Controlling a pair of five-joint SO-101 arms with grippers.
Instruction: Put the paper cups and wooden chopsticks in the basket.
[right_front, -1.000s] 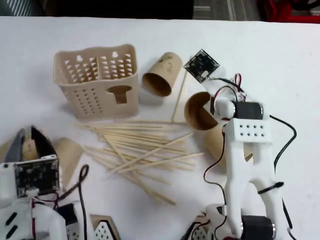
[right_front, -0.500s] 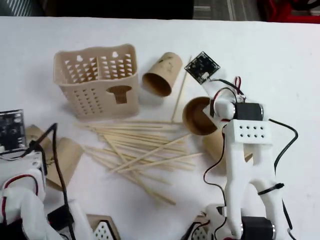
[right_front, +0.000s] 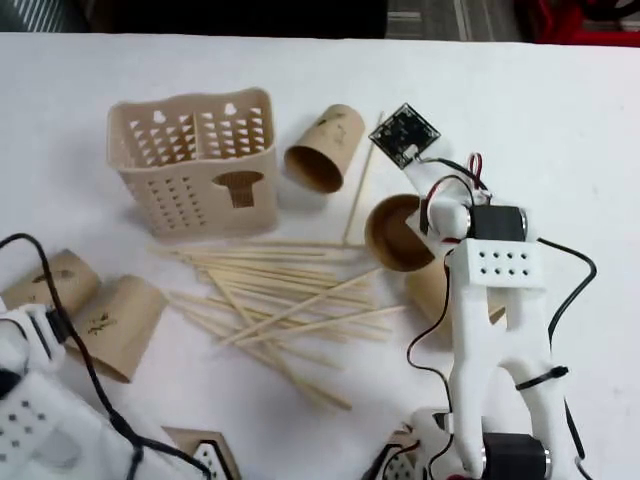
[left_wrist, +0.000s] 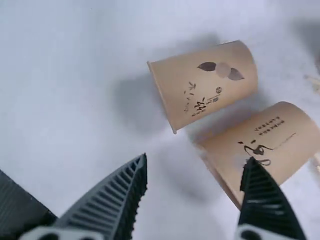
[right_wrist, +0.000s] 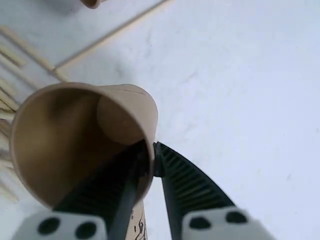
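The beige perforated basket (right_front: 190, 160) stands upright at the back left. One paper cup (right_front: 325, 148) lies on its side beside it. My right gripper (right_wrist: 152, 150) is shut on the rim of another paper cup (right_wrist: 80, 135), one finger inside, one outside; this held cup (right_front: 395, 232) sits at centre right. A third cup (right_front: 432, 285) lies under that arm. Two more cups (left_wrist: 205, 82) (left_wrist: 265, 140) lie side by side at the front left (right_front: 50, 280) (right_front: 120, 322). My left gripper (left_wrist: 196, 165) hangs open just short of them. Wooden chopsticks (right_front: 280, 300) lie scattered in the middle.
A single chopstick (right_front: 360, 195) lies between the tipped cup and the held cup. The left arm's body (right_front: 30, 410) is at the front left corner. Bare white table (right_front: 560, 120) stretches to the back right.
My left arm has drawn back toward the front left corner, uncovering the two cups there. The right gripper has shifted its cup slightly.
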